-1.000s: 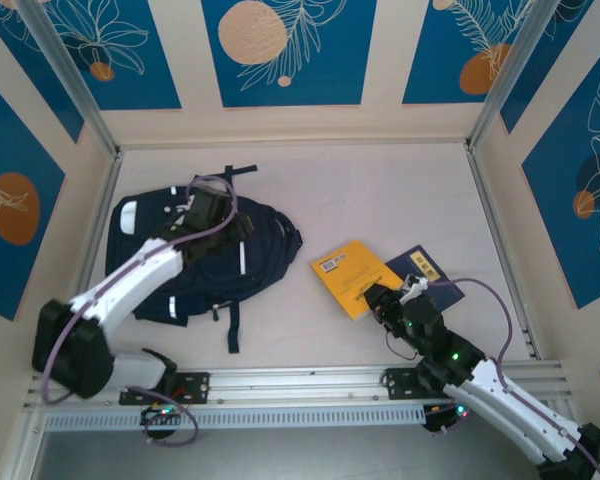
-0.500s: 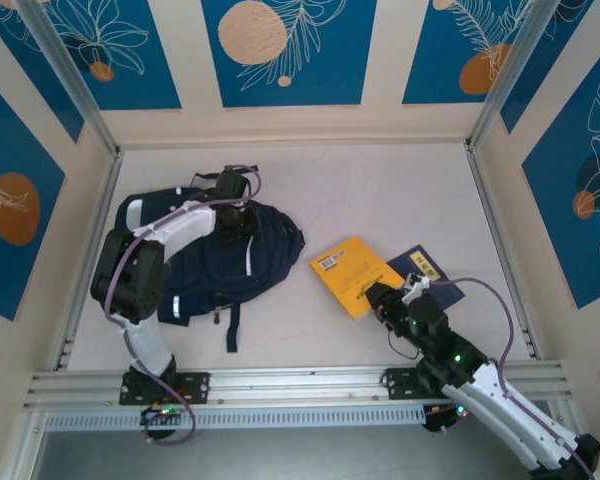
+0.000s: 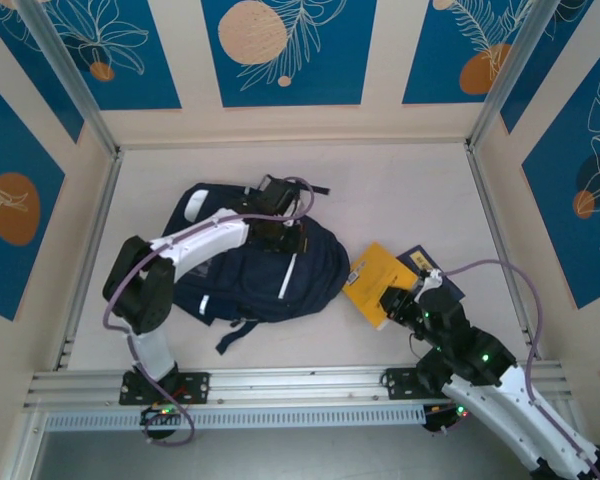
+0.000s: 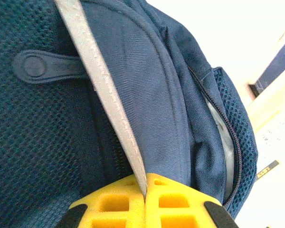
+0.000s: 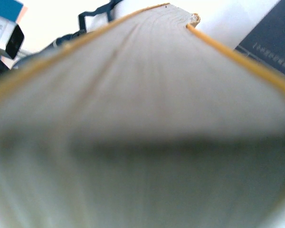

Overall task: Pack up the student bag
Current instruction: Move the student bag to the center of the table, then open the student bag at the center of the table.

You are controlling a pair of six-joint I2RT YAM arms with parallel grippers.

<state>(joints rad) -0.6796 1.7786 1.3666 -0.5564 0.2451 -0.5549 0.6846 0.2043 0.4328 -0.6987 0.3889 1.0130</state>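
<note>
yellow book (image 5: 133,95) blurred along its near page edge, navy booklet (image 3: 450,284) partly hidden under it, backpack (image 4: 147,85) cut off by picture edges

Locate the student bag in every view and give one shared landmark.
Top external: student bag left of centre, left gripper clamped on it.
Left wrist: student bag across most of the frame.
Right wrist: its strap at top left.
Shared landmark: navy booklet, at the right in each.

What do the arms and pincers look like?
The left arm and right arm have white links, black joints and a thin purple cable each. The right arm shows green lights. The left pincer has yellow fingers.
</note>
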